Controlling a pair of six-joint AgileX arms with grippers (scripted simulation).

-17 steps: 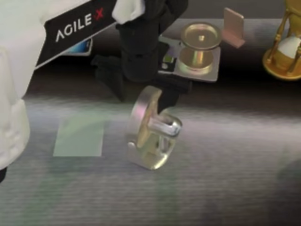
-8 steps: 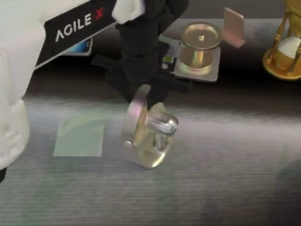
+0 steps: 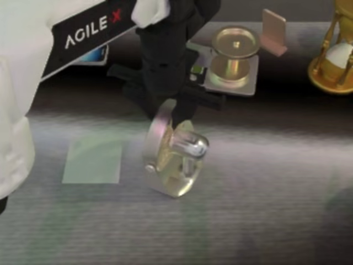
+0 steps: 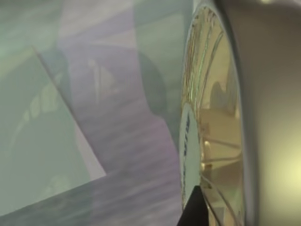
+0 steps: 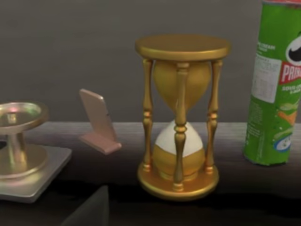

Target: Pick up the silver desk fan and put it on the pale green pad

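Note:
The silver desk fan (image 3: 171,160) is in the middle of the table, tilted, with its chrome hub (image 3: 193,146) pointing right. My left gripper (image 3: 177,113) comes down from behind and is shut on the top of the grille ring. In the left wrist view the ringed grille (image 4: 211,117) fills the right side, with one dark fingertip (image 4: 194,209) against it. The pale green pad (image 3: 92,160) lies flat on the table left of the fan, apart from it, and shows again as the pale green pad (image 4: 37,141). My right gripper (image 5: 134,212) is parked out of the top view, open, near the hourglass.
A brass spool (image 3: 234,52) stands on a grey plate behind the fan. Right of it are a pink stand (image 3: 274,30) and a golden hourglass (image 3: 333,55). A blue-screened phone (image 3: 94,55) lies under my left arm. A green chip can (image 5: 277,84) stands beside the hourglass.
The fan has shifted a little left and up with my left gripper over the last second, its ring tilting more upright. Almost nothing moved in the last half second.

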